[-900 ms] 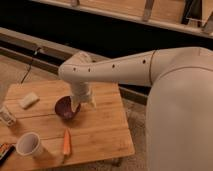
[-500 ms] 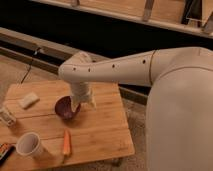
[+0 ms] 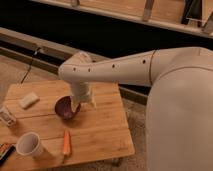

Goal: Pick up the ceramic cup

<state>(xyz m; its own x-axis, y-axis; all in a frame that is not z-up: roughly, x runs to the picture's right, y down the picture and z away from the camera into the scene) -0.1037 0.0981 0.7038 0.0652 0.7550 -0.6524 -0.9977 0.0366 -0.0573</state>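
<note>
The white ceramic cup (image 3: 30, 144) stands upright near the front left corner of the wooden table (image 3: 102, 135), its pale inside showing. My gripper (image 3: 82, 103) hangs from the white arm over the table's middle, just right of a shallow dark purple bowl (image 3: 66, 108). The cup is well to the front left of the gripper, apart from it.
An orange carrot (image 3: 66, 142) lies right of the cup. A pale sponge (image 3: 29, 100) lies at the back left. A small clear container (image 3: 6, 116) stands at the left edge and a dark packet (image 3: 4, 153) at the front left edge. A ledge runs behind the table.
</note>
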